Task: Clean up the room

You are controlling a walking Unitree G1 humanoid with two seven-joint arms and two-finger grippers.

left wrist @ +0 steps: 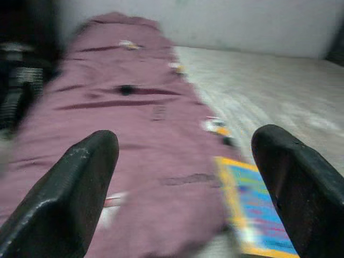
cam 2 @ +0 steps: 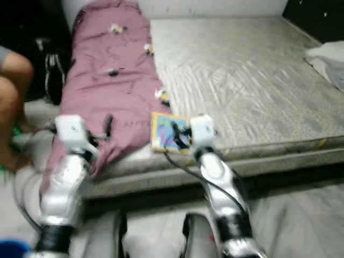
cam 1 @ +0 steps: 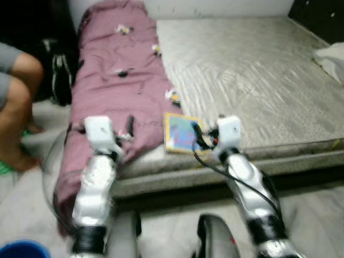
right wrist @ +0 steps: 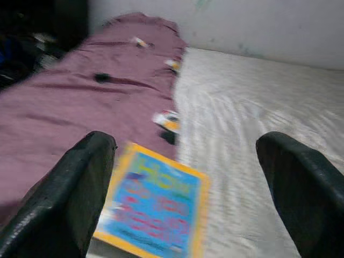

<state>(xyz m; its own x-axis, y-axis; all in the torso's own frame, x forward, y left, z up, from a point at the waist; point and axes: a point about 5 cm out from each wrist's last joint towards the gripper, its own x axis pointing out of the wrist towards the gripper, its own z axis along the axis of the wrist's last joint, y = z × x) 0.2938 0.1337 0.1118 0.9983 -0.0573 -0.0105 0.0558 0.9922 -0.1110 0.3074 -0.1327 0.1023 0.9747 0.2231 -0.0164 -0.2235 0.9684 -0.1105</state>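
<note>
1. I see the book [cam 1: 181, 133] lying flat on the bed [cam 1: 258, 91] edge, beside the purple blanket [cam 1: 115, 80].
2. My right gripper [right wrist: 188, 177], fingers apart, hovers at the book's 3 o'clock.
3. My left gripper [left wrist: 188, 177], fingers apart, is over the blanket at the book's 9 o'clock.

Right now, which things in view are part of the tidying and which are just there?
Job in hand:
- colourful book at the mattress's near edge
- maroon blanket bunched along the bed's left side
- right gripper, open over the book
- left gripper, open over the blanket

Just lying about:
- bare mattress
- blue bucket
- seated person
</note>
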